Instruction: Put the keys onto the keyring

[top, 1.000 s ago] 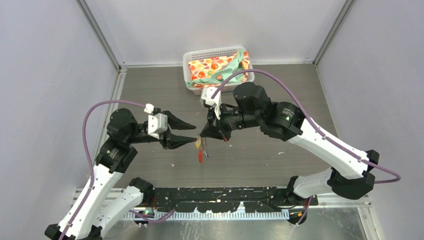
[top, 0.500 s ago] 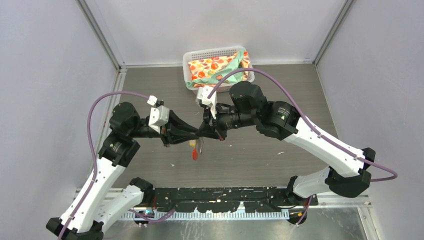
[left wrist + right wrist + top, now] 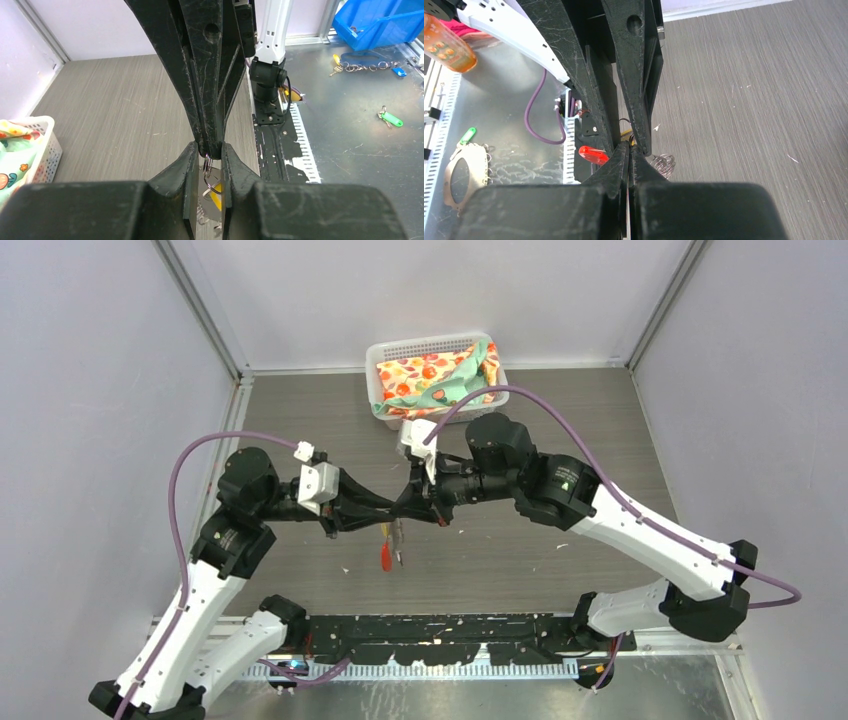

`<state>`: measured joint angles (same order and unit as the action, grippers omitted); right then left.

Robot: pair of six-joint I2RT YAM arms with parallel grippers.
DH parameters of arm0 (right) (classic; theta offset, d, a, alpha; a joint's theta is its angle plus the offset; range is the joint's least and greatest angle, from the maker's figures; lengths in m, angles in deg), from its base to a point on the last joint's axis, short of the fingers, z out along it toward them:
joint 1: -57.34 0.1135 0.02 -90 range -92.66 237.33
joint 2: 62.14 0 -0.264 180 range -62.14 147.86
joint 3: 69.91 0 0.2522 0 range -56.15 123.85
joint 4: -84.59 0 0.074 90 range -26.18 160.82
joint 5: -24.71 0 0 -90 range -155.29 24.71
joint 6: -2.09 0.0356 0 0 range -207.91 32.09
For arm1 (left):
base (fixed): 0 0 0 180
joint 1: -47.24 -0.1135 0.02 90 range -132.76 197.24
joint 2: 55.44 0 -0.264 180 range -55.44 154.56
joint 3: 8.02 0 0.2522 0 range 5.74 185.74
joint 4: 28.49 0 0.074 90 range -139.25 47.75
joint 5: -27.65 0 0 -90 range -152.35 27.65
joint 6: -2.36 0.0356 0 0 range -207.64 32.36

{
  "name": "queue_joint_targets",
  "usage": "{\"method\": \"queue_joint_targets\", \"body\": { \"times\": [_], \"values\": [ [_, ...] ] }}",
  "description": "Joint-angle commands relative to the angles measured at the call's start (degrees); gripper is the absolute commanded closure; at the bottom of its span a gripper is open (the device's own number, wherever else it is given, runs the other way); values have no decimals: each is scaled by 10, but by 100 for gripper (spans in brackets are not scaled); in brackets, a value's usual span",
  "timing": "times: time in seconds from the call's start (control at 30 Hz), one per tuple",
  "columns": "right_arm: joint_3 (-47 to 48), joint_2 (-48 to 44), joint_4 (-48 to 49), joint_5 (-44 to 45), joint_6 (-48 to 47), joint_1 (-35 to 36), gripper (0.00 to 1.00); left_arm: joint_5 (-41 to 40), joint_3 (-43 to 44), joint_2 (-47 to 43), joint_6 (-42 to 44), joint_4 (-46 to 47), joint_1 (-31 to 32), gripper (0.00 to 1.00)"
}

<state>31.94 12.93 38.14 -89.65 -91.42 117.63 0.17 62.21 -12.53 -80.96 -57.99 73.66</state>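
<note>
My two grippers meet tip to tip above the middle of the table. My right gripper [image 3: 412, 508] [image 3: 630, 147] is shut on the silver keyring [image 3: 208, 167]. My left gripper [image 3: 399, 513] [image 3: 207, 155] has its jaws nearly closed around that ring and the right fingertips. The red tag [image 3: 385, 558] [image 3: 594, 155] dangles below, with a coiled silver loop [image 3: 663, 164] beside it. The yellow plastic tag hangs under the ring between my left fingers. A silver blade [image 3: 398, 545] hangs beside the tag; I cannot make out its black head.
A white basket [image 3: 372, 352] with patterned cloth stands at the table's back. A black rail [image 3: 440, 625] runs along the near edge. Beyond it lie a blue bin [image 3: 380, 20], a green tag [image 3: 392, 119] and an orange bottle [image 3: 446, 42].
My left gripper was partly open and apart from the right. It moved right and closed around the ring at the right gripper's tip. The dangling tag shifted slightly left.
</note>
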Motion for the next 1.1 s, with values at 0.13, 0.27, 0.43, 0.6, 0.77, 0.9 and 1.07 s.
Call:
{"method": "queue_joint_targets", "body": {
  "times": [0.13, 0.27, 0.43, 0.6, 0.77, 0.9, 1.07],
  "values": [
    [-90, -100, 193, 21, 62, -12, 99, 1, 19, -20, -13, 6, 0, 100],
    [-143, -134, 270, 25, 83, -16, 99, -6, 21, -18, -25, 20, 0, 99],
    [-168, -150, 303, 23, 102, -17, 99, -33, 20, -17, -60, 61, 0, 89],
    [-165, -150, 274, 24, 97, -19, 99, -70, 34, -20, -109, 112, 0, 59],
    [-148, -142, 241, 19, 85, -20, 99, -83, 51, -21, -105, 119, 0, 58],
    [-139, -137, 232, 16, 81, -20, 99, -71, 51, -18, -100, 98, 0, 62],
    [-124, -133, 214, 20, 67, -20, 99, -41, 66, 4, -127, 46, 0, 75]
  ]
}}
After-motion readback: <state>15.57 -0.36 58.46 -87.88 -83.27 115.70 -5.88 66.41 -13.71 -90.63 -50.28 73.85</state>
